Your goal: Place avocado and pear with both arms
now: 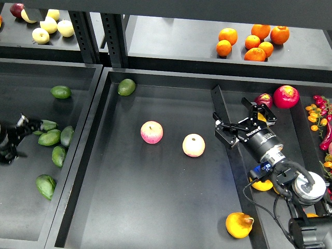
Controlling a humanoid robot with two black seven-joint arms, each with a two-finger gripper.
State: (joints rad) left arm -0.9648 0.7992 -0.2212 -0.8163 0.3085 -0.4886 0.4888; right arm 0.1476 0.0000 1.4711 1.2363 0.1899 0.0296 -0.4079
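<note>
Several elongated dark-green avocados lie in the left bin: a cluster (50, 137) and one alone nearer the front (45, 185). My left gripper (19, 137) is at the bin's left edge, blurred, open and empty, with its upper finger beside the cluster. The orange-yellow pear (239, 224) with a brown stem lies in the front right corner of the middle tray (129, 207). My right gripper (239, 120) is open and empty above the divider between the middle tray and the right bin. It is far behind the pear.
Two pink-and-yellow apples (151, 132) (193, 145) lie mid-tray. Rounder green avocados sit at the tray's back (126, 86) and in the left bin (61, 92). Oranges (253, 41) are on the back shelf. A red fruit (286, 96) and another yellow fruit (262, 184) are in the right bin.
</note>
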